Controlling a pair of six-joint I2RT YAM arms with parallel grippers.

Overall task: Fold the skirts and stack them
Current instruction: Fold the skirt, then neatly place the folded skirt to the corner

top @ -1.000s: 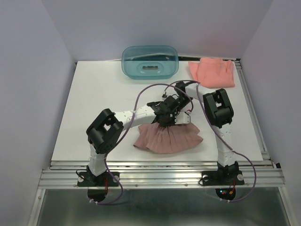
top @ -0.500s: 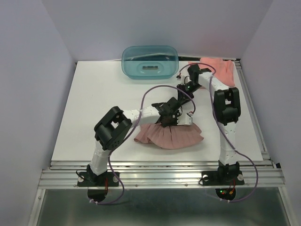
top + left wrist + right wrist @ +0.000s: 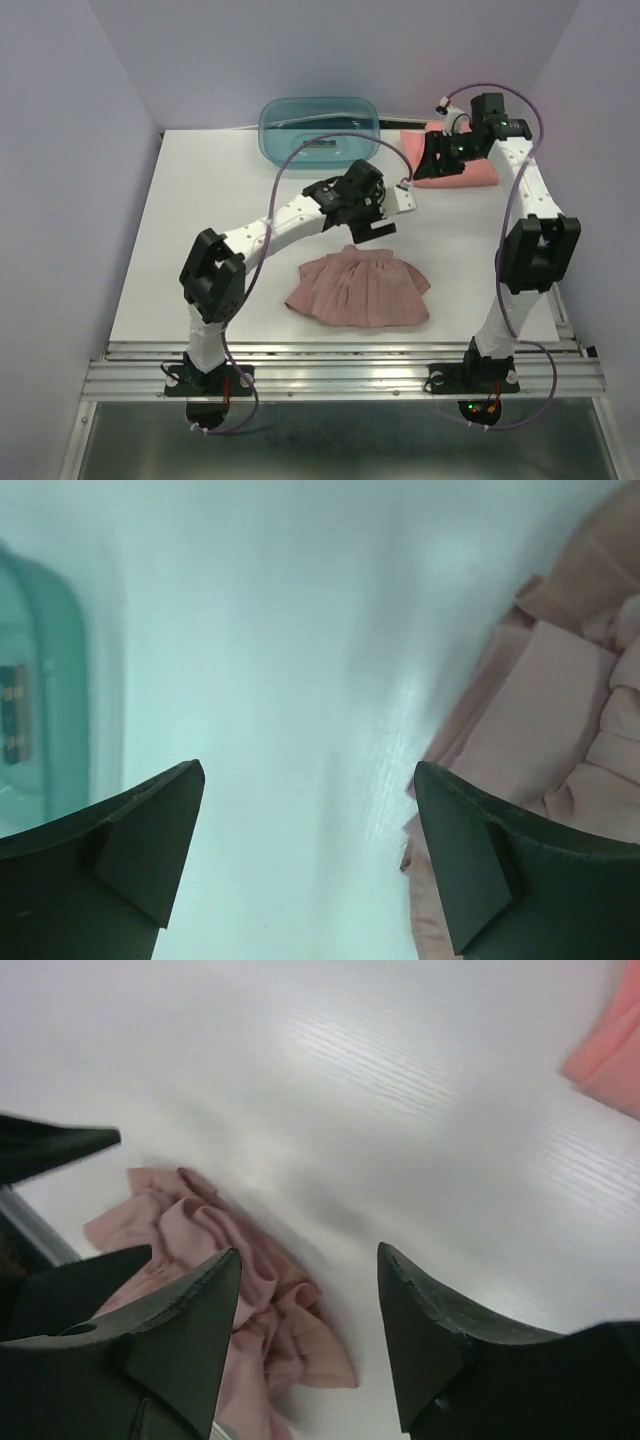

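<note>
The mauve-pink pleated skirt (image 3: pixel 358 288) lies folded in a fan shape on the white table, near the front middle, with nothing holding it. My left gripper (image 3: pixel 372 225) hovers just behind it, open and empty. In the left wrist view that gripper (image 3: pixel 308 770) frames bare table, with the skirt's (image 3: pixel 570 710) edge beside its right finger. The coral skirt (image 3: pixel 475 172) lies at the back right corner. My right gripper (image 3: pixel 428 170) hangs over its left end, open and empty. The right wrist view shows that gripper (image 3: pixel 309 1250) above the table, between the mauve skirt (image 3: pixel 200 1240) and the coral skirt (image 3: pixel 610 1050).
A translucent teal tub (image 3: pixel 319 130) stands at the back middle of the table, also at the left edge of the left wrist view (image 3: pixel 40 680). A metal rail (image 3: pixel 540 240) runs along the table's right side. Purple walls close in on both sides.
Both grippers have opened and let go of the mauve skirt. The left one has lifted back from it. The right arm has swung up and away to the coral skirt at the back right.
</note>
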